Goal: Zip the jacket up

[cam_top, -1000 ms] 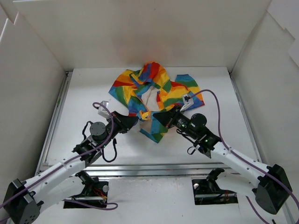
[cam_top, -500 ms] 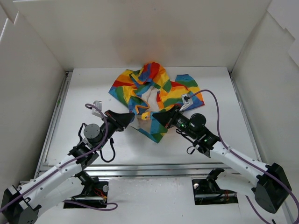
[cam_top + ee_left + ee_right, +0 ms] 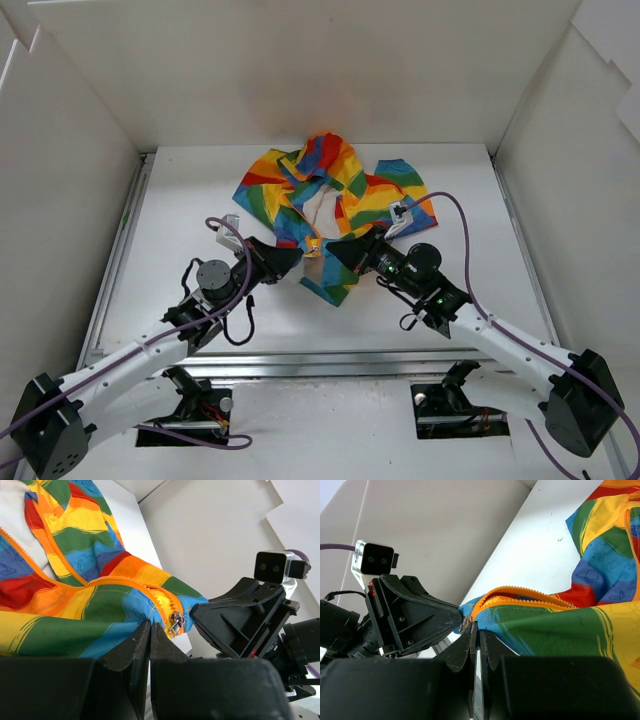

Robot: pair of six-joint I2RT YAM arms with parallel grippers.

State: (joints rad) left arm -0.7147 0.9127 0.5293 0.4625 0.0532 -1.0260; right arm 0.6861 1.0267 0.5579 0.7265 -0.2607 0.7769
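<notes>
The jacket [image 3: 335, 190] lies crumpled on the far middle of the white bench [image 3: 190, 200], its rainbow stripes bunched into folds and a patch of white lining [image 3: 322, 208] showing at the open front. The near corner of the jacket trails towards the arms, and both claws meet there.

The left claw [image 3: 293, 258] comes in from the left with its fingers [image 3: 135, 650] pressed flat together, pinching the blue and green hem at the bottom of the front opening. The right claw [image 3: 333, 248] reaches in from the right, also clenched, its tips closed on the fabric on the other side of the same corner. The two claws point at each other, very close but with a small gap between their tips.

In that gap hangs the metal zipper pull [image 3: 176, 622], at the lower end of the orange zipper teeth [image 3: 530, 594]. It sits just beside the right claw's fingertips; whether they also pinch it I cannot tell. From the pull the teeth run away towards the collar in two lines that are spread apart, so the front is open.
</notes>
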